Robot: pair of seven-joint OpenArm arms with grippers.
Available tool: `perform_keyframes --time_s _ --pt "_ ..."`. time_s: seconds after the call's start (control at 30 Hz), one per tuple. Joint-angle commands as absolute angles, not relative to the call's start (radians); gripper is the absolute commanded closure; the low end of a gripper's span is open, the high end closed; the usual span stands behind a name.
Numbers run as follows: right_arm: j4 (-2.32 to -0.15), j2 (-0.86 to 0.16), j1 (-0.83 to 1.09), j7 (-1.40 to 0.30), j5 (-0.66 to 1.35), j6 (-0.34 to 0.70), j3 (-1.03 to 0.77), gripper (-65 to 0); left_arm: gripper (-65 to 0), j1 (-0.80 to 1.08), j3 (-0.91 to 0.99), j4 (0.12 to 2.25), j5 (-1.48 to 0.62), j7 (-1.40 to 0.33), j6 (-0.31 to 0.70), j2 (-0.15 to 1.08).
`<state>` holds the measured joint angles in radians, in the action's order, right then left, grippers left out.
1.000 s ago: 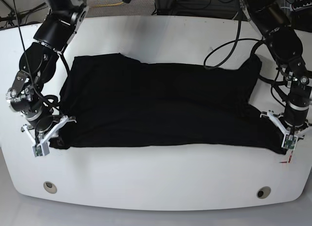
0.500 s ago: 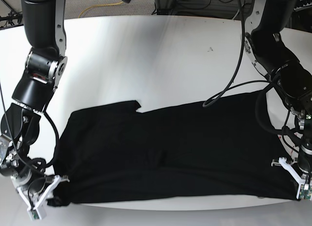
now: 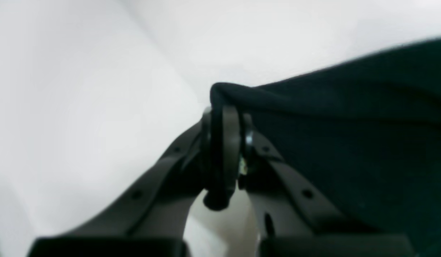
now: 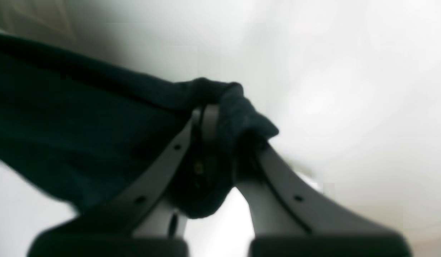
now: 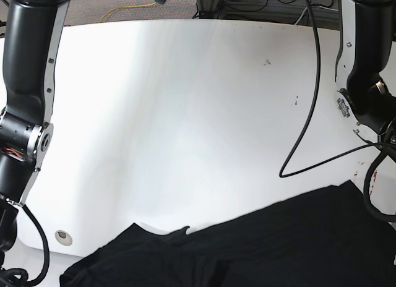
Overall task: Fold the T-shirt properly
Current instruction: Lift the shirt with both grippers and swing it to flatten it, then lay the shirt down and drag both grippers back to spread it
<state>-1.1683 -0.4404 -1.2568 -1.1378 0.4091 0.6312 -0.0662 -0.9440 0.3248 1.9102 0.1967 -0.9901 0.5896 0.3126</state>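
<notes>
The black T-shirt [image 5: 272, 250] hangs lifted across the bottom of the base view, in front of the white table [image 5: 185, 114]. Both grippers are below the frame edge in the base view. In the left wrist view my left gripper [image 3: 225, 139] is shut on a bunched edge of the T-shirt [image 3: 349, 125], which stretches away to the right. In the right wrist view my right gripper [image 4: 220, 139] is shut on a bunched corner of the T-shirt [image 4: 81, 125], which stretches away to the left. The cloth is taut between the two.
Both arms [image 5: 365, 83] reach down the table's sides in the base view, with a black cable [image 5: 309, 95] looping at the right. A round grommet [image 5: 62, 236] sits near the table's front left corner. Cables lie on the floor behind the table.
Both grippers have carried the T-shirt up and toward the camera. The shirt left the table's middle and now fills only the bottom of the base view.
</notes>
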Motion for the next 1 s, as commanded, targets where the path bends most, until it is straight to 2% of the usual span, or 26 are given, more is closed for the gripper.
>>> perform_keyframes --time_s 0.0,0.23,0.5,0.67,0.8,0.97 --pt "-1.179 -0.475 -1.283 -1.148 0.398 0.659 -0.073 0.0 0.0 -0.975 0.303 1.925 0.205 -1.015 0.584 0.326" --pt "-1.19 -0.483 -1.122 -1.181 0.43 0.698 -0.077 0.0 0.0 -0.811 0.285 1.942 0.202 -1.017 0.584 0.321" --pt "-1.259 -0.495 -0.75 -1.216 0.575 0.698 -0.242 0.0 0.0 -0.484 0.332 2.012 0.202 -1.004 0.584 0.255" --pt "-1.308 -0.458 -0.536 -1.216 0.579 0.698 -0.315 0.0 0.0 -0.243 0.387 2.011 0.202 -0.883 0.584 0.179" --pt "-1.354 -0.429 -0.394 -1.216 0.579 0.698 -0.378 0.0 0.0 -0.079 0.417 2.011 0.202 -0.806 0.584 0.163" --pt "-1.397 -0.407 -0.272 -1.216 0.579 0.698 -0.43 0.0 0.0 0.068 0.449 2.009 0.202 -0.742 0.584 0.116"
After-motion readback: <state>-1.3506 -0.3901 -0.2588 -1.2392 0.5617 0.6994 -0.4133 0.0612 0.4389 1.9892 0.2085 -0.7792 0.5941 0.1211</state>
